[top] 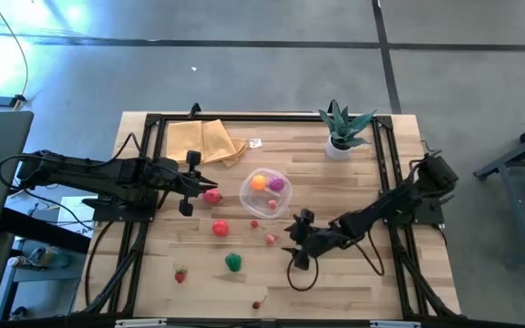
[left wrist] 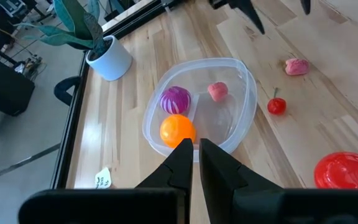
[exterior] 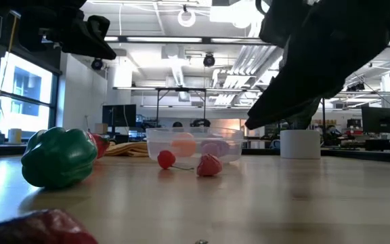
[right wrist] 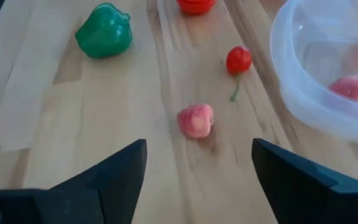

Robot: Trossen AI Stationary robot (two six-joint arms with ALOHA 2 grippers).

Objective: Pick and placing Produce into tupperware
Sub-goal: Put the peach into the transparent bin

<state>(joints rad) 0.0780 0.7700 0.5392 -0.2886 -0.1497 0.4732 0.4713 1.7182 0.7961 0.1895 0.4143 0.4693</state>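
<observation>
The clear round tupperware (top: 265,191) stands mid-table and holds an orange piece (left wrist: 178,129), a purple piece (left wrist: 175,98) and a pink piece (left wrist: 217,91). My left gripper (left wrist: 196,152) is shut and empty, just left of the tupperware (left wrist: 241,118). In the high view a red piece (top: 211,195) lies by its fingertips; whether they touch it, I cannot tell. My right gripper (right wrist: 197,177) is open, low over the table, with a pink piece (right wrist: 196,120) lying ahead of its fingers. On the table also lie a cherry (right wrist: 238,59), a green pepper (right wrist: 104,30) and a red-orange piece (top: 220,228).
A spiky plant in a white pot (top: 340,137) stands at the far right and a folded yellow cloth (top: 203,141) at the far left. A small red piece (top: 180,273) and a tiny cherry (top: 258,303) lie near the front edge. A black frame (top: 144,164) borders the table.
</observation>
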